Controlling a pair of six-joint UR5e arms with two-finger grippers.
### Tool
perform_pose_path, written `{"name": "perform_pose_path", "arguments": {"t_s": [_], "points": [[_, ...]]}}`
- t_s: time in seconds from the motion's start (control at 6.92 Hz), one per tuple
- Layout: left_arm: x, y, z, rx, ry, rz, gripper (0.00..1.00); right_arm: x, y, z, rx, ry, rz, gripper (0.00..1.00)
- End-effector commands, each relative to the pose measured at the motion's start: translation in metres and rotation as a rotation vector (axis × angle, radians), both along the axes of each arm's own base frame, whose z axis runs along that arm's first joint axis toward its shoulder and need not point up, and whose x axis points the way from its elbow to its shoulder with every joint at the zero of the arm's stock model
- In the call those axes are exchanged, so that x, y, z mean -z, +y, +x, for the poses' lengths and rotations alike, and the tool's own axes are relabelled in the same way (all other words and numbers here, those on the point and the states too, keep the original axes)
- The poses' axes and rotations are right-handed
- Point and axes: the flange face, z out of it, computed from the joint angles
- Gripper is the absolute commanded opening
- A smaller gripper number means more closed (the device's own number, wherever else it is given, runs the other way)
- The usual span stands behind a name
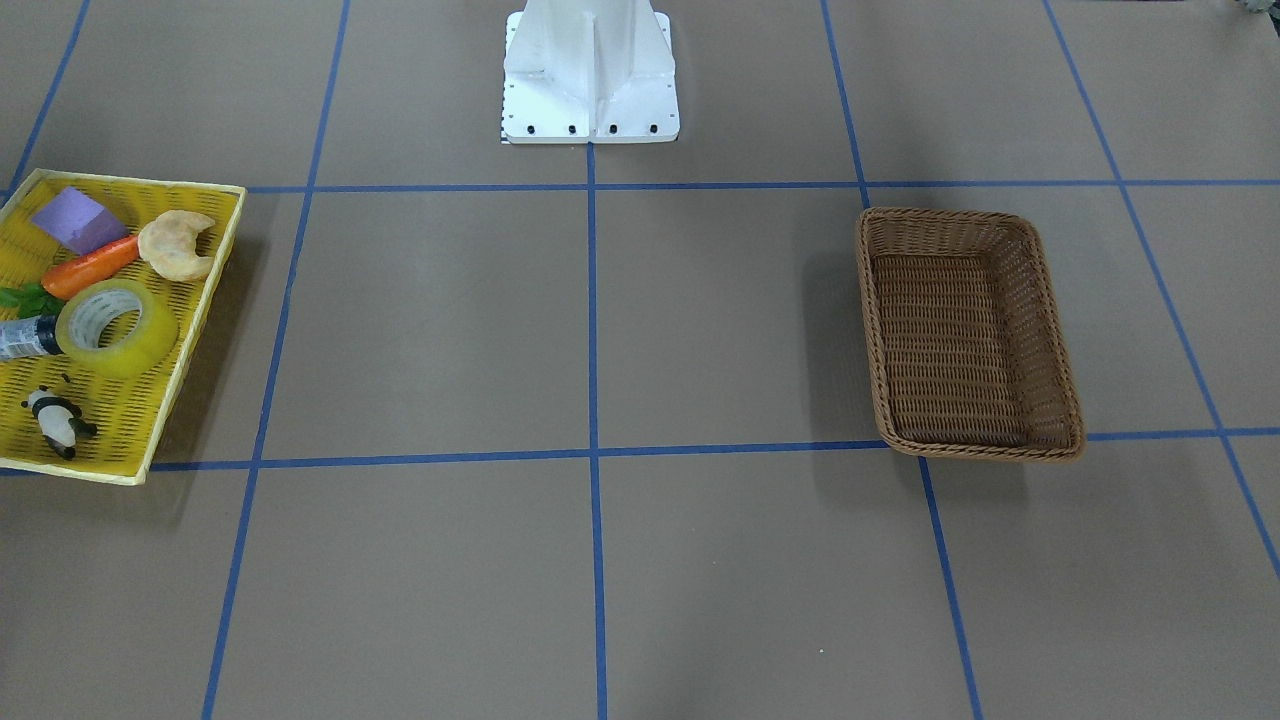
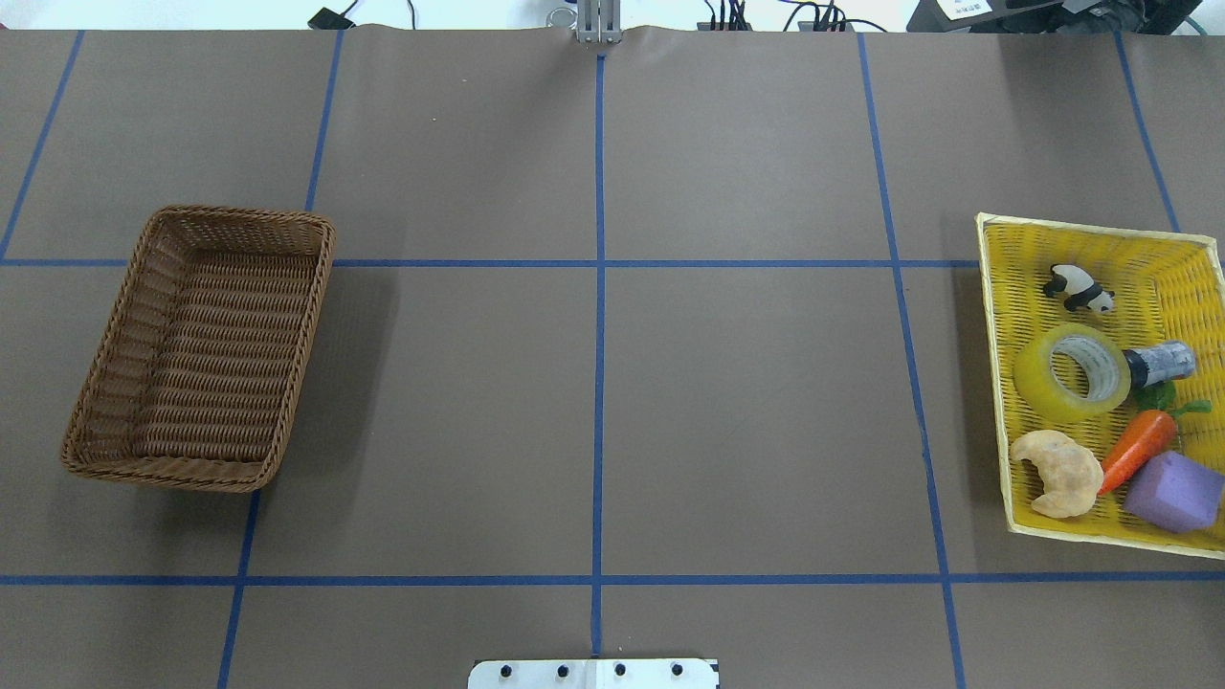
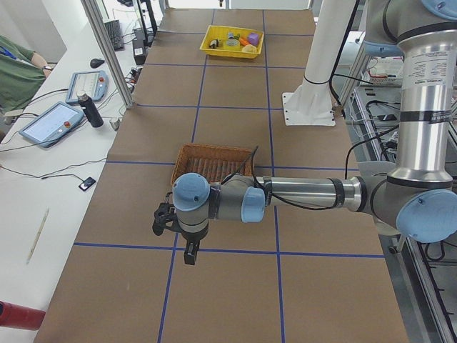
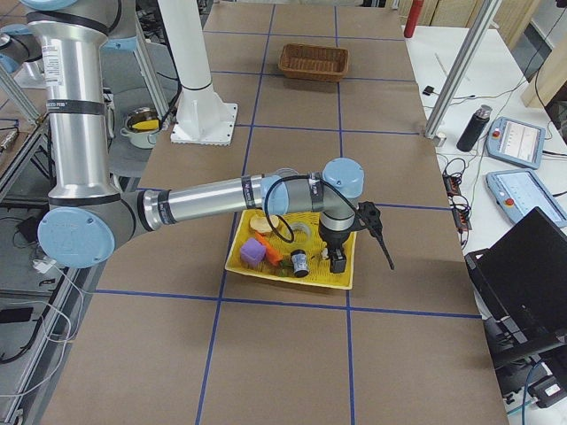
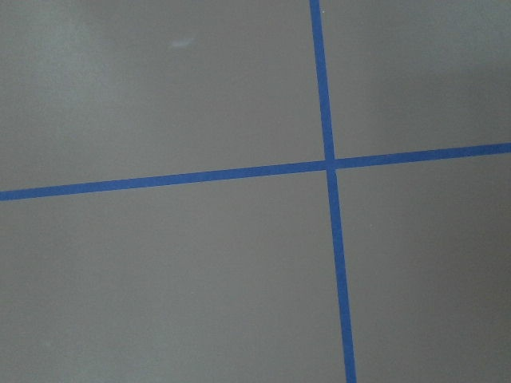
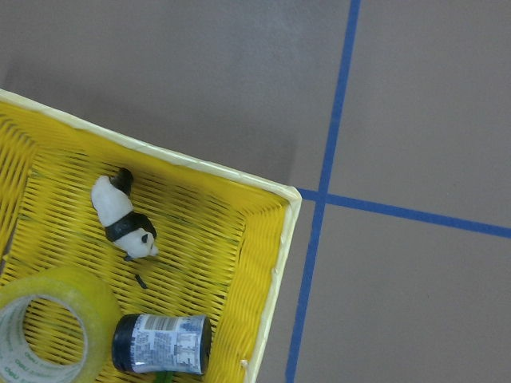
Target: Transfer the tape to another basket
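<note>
The tape (image 2: 1072,373), a wide yellow roll with a pale core, lies in the yellow mesh tray (image 2: 995,383) at the table's right end. It also shows in the front view (image 1: 118,328) and at the lower left of the right wrist view (image 6: 48,327). The brown wicker basket (image 2: 239,215) stands empty at the left end, and shows in the front view (image 1: 960,215). My right gripper (image 4: 337,257) hangs over the tray's outer end; I cannot tell its state. My left gripper (image 3: 163,219) hangs over bare table near the basket (image 3: 214,163); I cannot tell its state.
The tray also holds a toy panda (image 2: 1079,288), a small dark bottle (image 2: 1160,363), a carrot (image 2: 1136,448), a croissant (image 2: 1057,472) and a purple block (image 2: 1173,492). The robot's white base (image 1: 590,70) stands at mid table. Blue tape lines grid the brown table.
</note>
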Motion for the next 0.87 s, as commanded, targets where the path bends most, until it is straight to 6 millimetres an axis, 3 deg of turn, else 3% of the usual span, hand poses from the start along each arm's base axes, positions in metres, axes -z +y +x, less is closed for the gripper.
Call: {"name": "perform_pose_path", "arguments": {"t_s": [0.0, 0.14, 0.29, 0.43, 0.72], "points": [[0.001, -0.005, 0.021, -0.046, 0.006, 0.008, 0.98, 0.041, 0.005, -0.064, 0.145, -0.066, 0.09, 1.0], [-0.009, -0.004, 0.028, -0.066, 0.005, 0.002, 0.98, 0.052, 0.007, -0.089, 0.194, -0.078, 0.109, 1.0], [-0.015, -0.003, 0.03, -0.07, 0.003, 0.015, 0.98, 0.064, 0.007, -0.126, 0.265, -0.091, 0.177, 1.0], [-0.02, -0.003, 0.03, -0.07, 0.002, 0.016, 0.98, 0.057, 0.003, -0.138, 0.287, -0.105, 0.279, 1.0], [-0.038, -0.005, 0.03, -0.071, -0.003, 0.017, 0.98, 0.03, 0.023, -0.162, 0.326, -0.152, 0.347, 1.0]]}}
